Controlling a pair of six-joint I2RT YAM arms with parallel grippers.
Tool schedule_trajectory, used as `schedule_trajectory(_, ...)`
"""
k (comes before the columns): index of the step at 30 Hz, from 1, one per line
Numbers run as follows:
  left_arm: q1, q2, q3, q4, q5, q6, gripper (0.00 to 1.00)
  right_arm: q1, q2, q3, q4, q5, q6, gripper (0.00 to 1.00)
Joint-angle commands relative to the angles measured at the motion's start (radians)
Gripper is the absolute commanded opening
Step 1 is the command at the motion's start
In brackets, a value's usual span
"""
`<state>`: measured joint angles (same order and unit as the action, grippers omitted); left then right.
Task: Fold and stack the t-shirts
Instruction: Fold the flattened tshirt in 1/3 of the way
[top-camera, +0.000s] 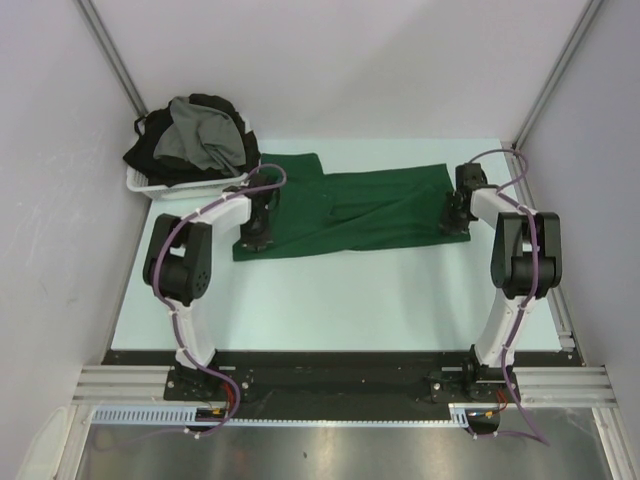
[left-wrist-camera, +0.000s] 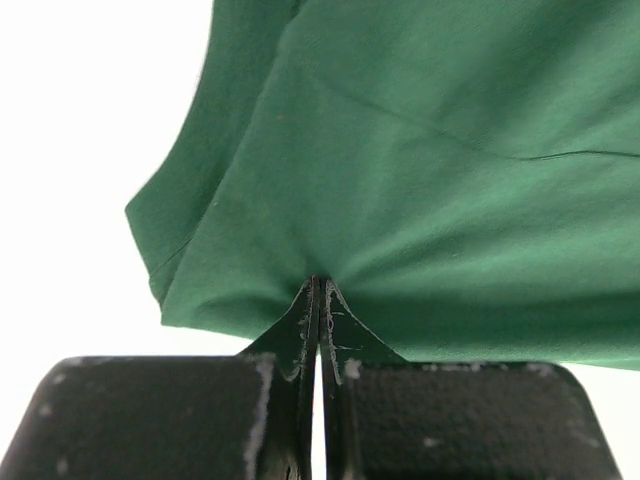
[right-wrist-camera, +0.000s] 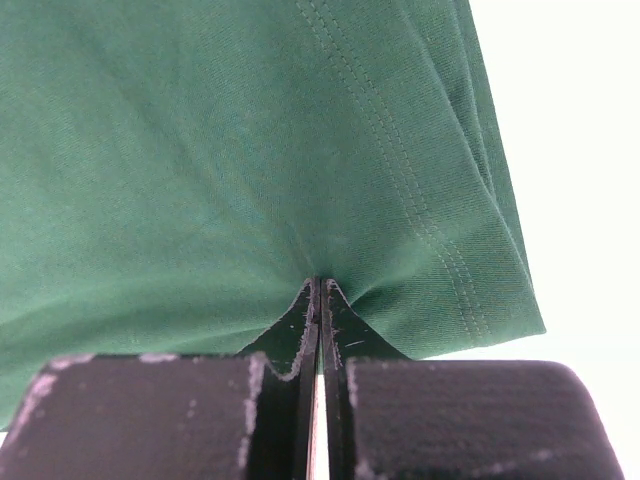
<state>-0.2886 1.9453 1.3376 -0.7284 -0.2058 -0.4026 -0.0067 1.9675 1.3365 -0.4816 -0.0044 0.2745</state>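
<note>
Across the pale worktop (top-camera: 330, 300) a dark green t-shirt (top-camera: 350, 205) lies spread out. The left jaws are clenched on its left edge, the right jaws on its right hem (fabric puckers at both pinches). Just beyond the green shirt's left end, a white basket (top-camera: 150, 187) holds a grey t-shirt (top-camera: 205, 135) heaped over black t-shirts (top-camera: 150, 150).

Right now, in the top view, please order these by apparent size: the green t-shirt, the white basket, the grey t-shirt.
1. green t-shirt
2. white basket, mostly covered by clothes
3. grey t-shirt, crumpled, only partly visible
</note>
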Motion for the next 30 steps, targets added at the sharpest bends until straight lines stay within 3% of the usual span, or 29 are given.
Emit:
schedule_trajectory(1, -0.001, -0.063, -0.058, -0.105, -0.029, -0.004, 0.0, -0.021, -0.05, -0.117, -0.176, 0.078, 0.028, 0.0)
schedule_trajectory(21, 0.0, -0.273, -0.204, -0.134, -0.041, 0.005, 0.0, -0.027, -0.257, -0.28, -0.244, 0.155, 0.069, 0.0)
schedule_trajectory(25, -0.007, -0.292, -0.129, -0.143, -0.007, 0.002, 0.0, -0.027, -0.225, -0.235, -0.244, 0.146, 0.06, 0.0)
schedule_trajectory(30, -0.038, -0.204, 0.003, -0.12, -0.004, 0.03, 0.0, -0.021, -0.199, -0.206, -0.238, 0.138, 0.054, 0.0)
